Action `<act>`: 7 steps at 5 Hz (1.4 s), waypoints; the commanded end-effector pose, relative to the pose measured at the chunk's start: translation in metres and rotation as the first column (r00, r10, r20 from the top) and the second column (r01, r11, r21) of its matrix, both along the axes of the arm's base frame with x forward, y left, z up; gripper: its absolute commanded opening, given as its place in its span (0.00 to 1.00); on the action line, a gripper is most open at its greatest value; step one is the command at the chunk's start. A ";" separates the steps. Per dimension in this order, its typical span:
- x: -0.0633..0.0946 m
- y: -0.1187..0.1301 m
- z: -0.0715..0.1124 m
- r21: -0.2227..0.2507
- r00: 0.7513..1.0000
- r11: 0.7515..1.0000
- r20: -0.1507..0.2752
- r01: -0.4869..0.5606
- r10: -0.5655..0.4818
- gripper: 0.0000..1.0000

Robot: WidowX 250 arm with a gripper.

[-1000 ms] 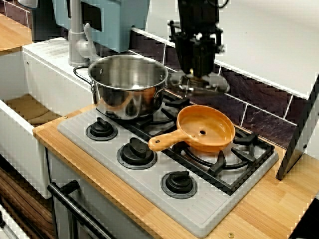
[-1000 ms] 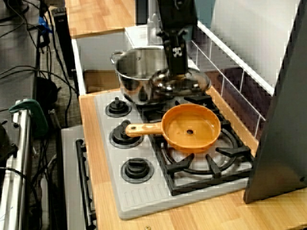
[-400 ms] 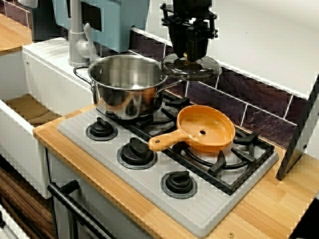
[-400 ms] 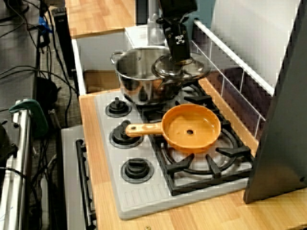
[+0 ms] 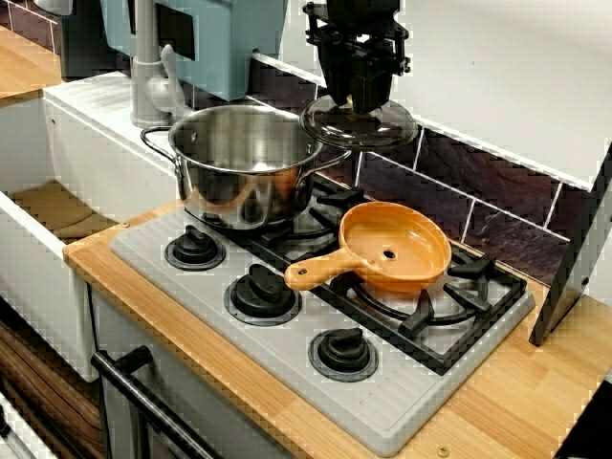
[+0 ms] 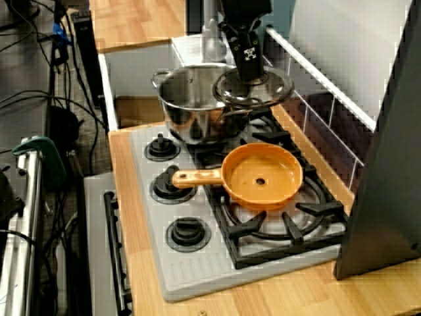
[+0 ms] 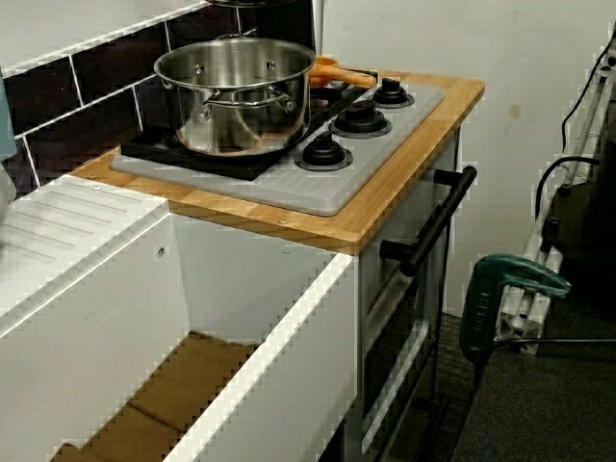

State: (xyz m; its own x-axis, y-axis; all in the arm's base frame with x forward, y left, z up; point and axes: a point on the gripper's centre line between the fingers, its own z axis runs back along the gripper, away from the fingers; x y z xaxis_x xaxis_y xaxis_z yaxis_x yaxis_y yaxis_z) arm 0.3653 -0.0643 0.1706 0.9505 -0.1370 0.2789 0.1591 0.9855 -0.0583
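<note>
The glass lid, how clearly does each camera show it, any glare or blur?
Front view: glass lid sharp, see-through, pale glints on its rim. High side view: softer, reflections across it. Sink-side view: only a sliver at the top edge; the pot carries glare.

My gripper [image 5: 356,94] holds a round glass lid [image 5: 359,126] by the middle of its top. The lid is see-through, with a shiny metal edge. It hangs flat in the air, a bit higher than the big silver pot [image 5: 247,163] and right beside the pot's back rim.
</note>
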 end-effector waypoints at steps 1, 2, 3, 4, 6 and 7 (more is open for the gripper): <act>0.000 0.018 0.020 0.015 0.998 1.000 0.058 0.000 -0.001 0.00; -0.001 0.024 0.019 0.020 0.999 1.000 0.049 0.001 -0.002 0.00; -0.001 0.033 0.016 0.027 0.999 1.000 0.037 0.000 -0.001 0.00; -0.004 0.036 0.012 0.020 1.000 1.000 0.030 0.000 -0.001 0.00; -0.005 0.031 0.000 0.045 1.000 0.999 0.026 0.012 -0.013 0.00; -0.004 0.030 -0.006 0.053 1.000 0.998 0.019 0.015 -0.016 0.00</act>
State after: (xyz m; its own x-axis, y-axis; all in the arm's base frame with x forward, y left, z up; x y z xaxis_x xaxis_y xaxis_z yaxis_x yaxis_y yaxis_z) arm 0.3630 -0.0384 0.1537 0.9527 -0.1626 0.2566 0.1710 0.9852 -0.0104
